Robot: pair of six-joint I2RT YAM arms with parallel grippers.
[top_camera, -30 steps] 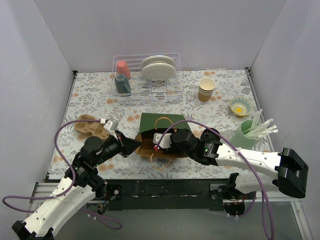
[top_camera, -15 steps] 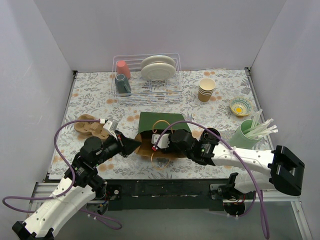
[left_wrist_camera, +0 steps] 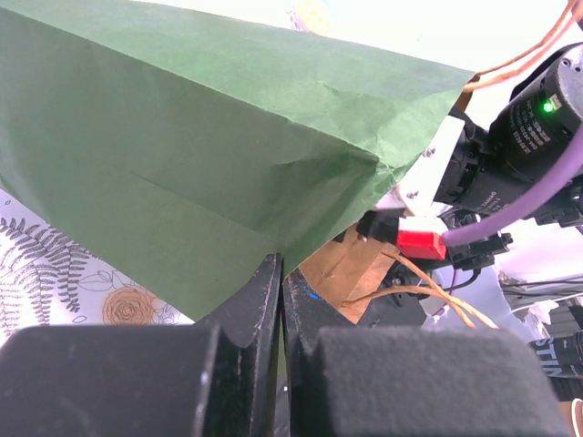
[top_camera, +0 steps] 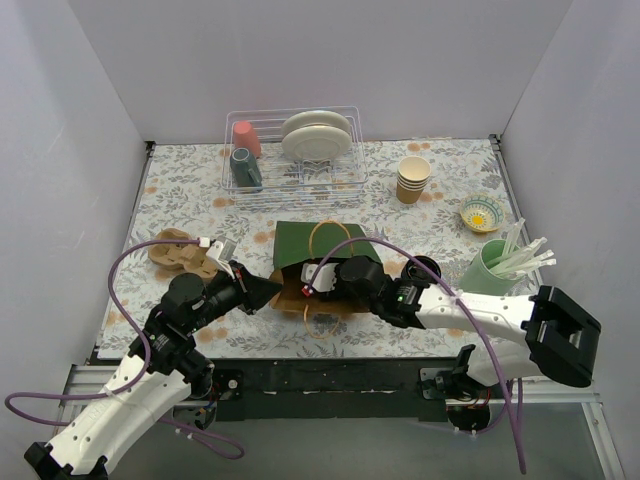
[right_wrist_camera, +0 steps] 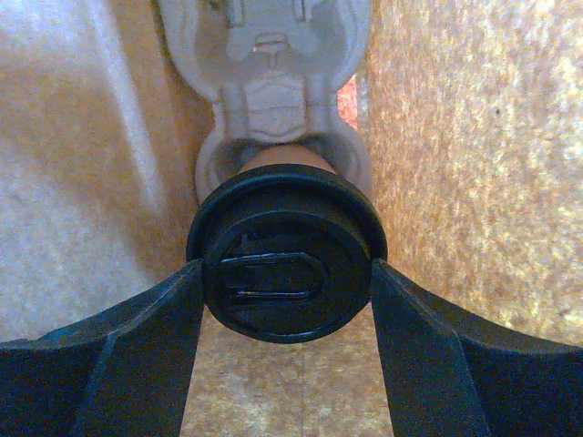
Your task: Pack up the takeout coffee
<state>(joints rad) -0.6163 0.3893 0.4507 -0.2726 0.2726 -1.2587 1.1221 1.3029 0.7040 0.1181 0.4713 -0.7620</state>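
Note:
The takeout coffee [right_wrist_camera: 287, 264] faces the right wrist camera lid-first: a black round lid with a sliver of brown cup behind it. My right gripper [right_wrist_camera: 287, 282] is shut on it, one dark finger [right_wrist_camera: 137, 364] pressed to each side of the lid. Cup and gripper are inside the green paper bag [top_camera: 322, 243], which lies on its side with brown inner walls [right_wrist_camera: 474, 146]. In the top view my right gripper [top_camera: 322, 280] is in the bag's mouth and the coffee is hidden. My left gripper [left_wrist_camera: 281, 273] is shut on the bag's green edge [left_wrist_camera: 301, 255], seen in the top view as my left gripper [top_camera: 272, 290].
A pale moulded pulp carrier [right_wrist_camera: 273, 82] lies deeper in the bag, touching the cup. A wire dish rack [top_camera: 295, 160] stands at the back, a stack of paper cups [top_camera: 413, 180] and a small bowl [top_camera: 481, 212] at the right, a green cup of straws [top_camera: 495, 268] near my right arm, a brown carrier [top_camera: 180, 252] at the left.
My right arm has slid to the left, deeper into the bag's mouth, and the bag's upper side has lifted a little. The left arm has not moved.

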